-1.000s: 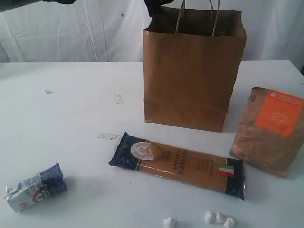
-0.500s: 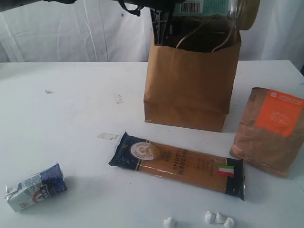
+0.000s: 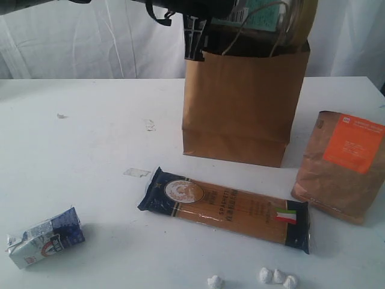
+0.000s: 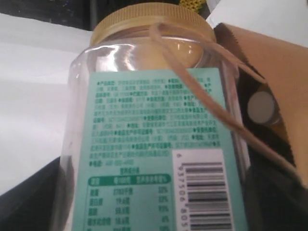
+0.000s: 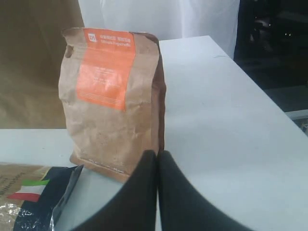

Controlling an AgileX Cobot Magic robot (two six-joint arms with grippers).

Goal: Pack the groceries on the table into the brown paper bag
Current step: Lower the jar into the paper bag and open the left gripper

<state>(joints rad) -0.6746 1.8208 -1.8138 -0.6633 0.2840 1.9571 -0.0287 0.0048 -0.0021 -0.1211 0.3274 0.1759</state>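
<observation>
The gold-lidded clear jar (image 3: 267, 15) lies on its side in the air at the mouth of the brown paper bag (image 3: 240, 102), with my left gripper (image 3: 198, 33) shut on it. In the left wrist view the jar (image 4: 154, 144) fills the middle of the frame between the blurred fingers. A bag handle cord (image 4: 211, 96) crosses it. The grey tin can (image 4: 261, 107) shows inside the bag. On the table (image 3: 90, 132) lie the spaghetti packet (image 3: 225, 208), the brown pouch (image 3: 343, 165) and the blue-white carton (image 3: 45, 238). My right gripper (image 5: 157, 156) is shut and empty near the pouch (image 5: 113, 96). The yellow packet is out of view.
White foam lumps (image 3: 277, 276) sit at the front edge below the spaghetti packet. A flat paper scrap (image 3: 136, 173) lies left of the packet. White curtains hang behind the table. The table's right edge runs close to the pouch.
The left arm brought the jar in over the bag and has lowered it to the bag's mouth. The groceries on the table have not moved.
</observation>
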